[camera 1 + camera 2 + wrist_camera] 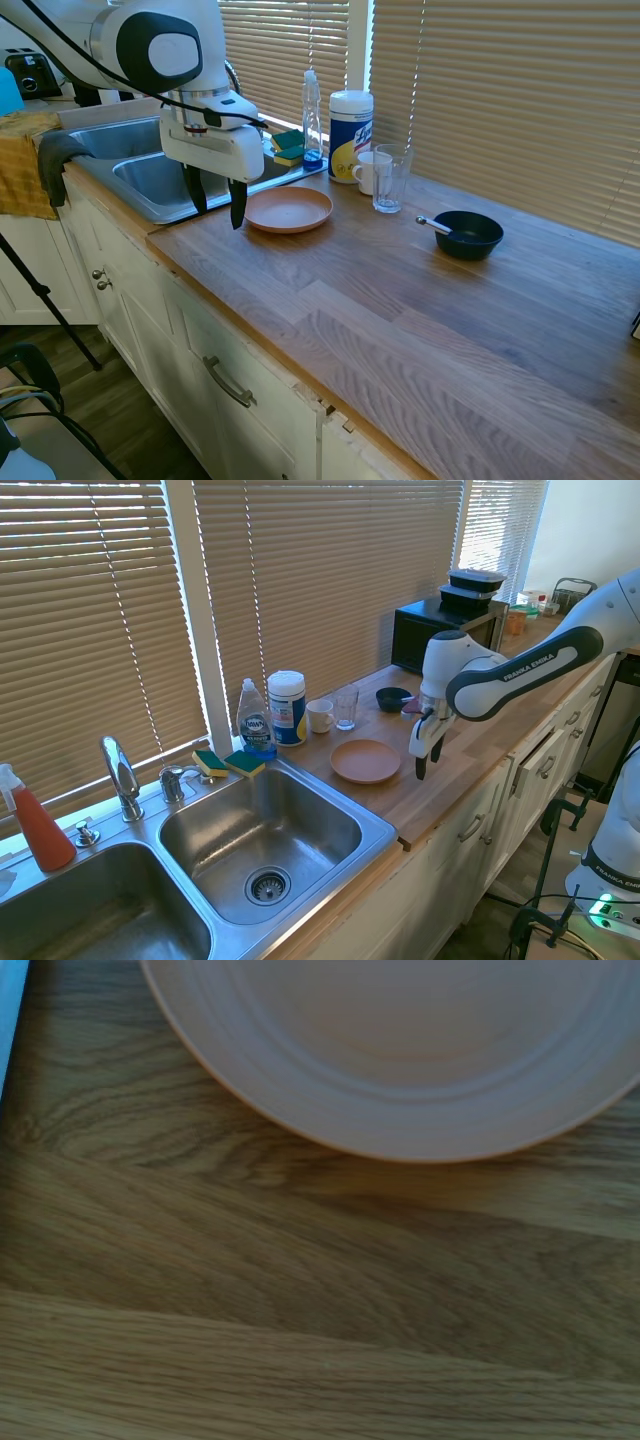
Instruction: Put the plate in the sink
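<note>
The salmon-orange plate (289, 209) (366, 761) (400, 1050) lies flat on the wooden counter, just beside the steel sink (150, 180) (262, 852). My gripper (215, 205) (428, 752) hangs above the counter's front edge next to the plate, fingers pointing down and open, with nothing between them. It does not touch the plate. In the wrist view only part of the plate's rim and the wood grain show.
A dark blue bowl with a spoon (467, 234) (393, 698), a glass (391, 178), a white mug (320, 716), a wipes canister (350, 122), a soap bottle (255, 720) and sponges (288, 147) stand along the counter's back. The faucet (122, 778) rises behind the sink.
</note>
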Controlling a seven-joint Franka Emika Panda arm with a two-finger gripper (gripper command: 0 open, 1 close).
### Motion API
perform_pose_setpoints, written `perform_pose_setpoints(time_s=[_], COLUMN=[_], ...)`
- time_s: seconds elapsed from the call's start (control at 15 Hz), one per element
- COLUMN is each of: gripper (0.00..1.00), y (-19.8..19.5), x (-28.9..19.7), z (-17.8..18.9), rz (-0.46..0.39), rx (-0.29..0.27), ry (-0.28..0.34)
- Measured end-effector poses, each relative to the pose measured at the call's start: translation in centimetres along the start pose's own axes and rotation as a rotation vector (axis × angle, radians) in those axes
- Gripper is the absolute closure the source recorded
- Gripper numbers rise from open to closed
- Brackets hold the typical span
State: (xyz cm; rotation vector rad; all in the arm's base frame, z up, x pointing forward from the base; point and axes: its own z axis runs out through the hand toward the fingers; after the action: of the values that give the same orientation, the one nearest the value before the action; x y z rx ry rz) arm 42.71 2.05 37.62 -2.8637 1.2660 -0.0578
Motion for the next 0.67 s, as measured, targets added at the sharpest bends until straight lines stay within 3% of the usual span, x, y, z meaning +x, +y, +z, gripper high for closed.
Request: perform_pose_setpoints(time_s=[0.2,0.33,0.67], gripper=[0.00,0.00,0.00], y=[-0.2,-0.6,0.5], x=[0.1,0.9,7.3], z=[-0.1,-1.2,-2.7], rz=[0.003,0.019,0.153], rx=[0.009,0.045,0.127], ry=[0.008,0.036,0.061])
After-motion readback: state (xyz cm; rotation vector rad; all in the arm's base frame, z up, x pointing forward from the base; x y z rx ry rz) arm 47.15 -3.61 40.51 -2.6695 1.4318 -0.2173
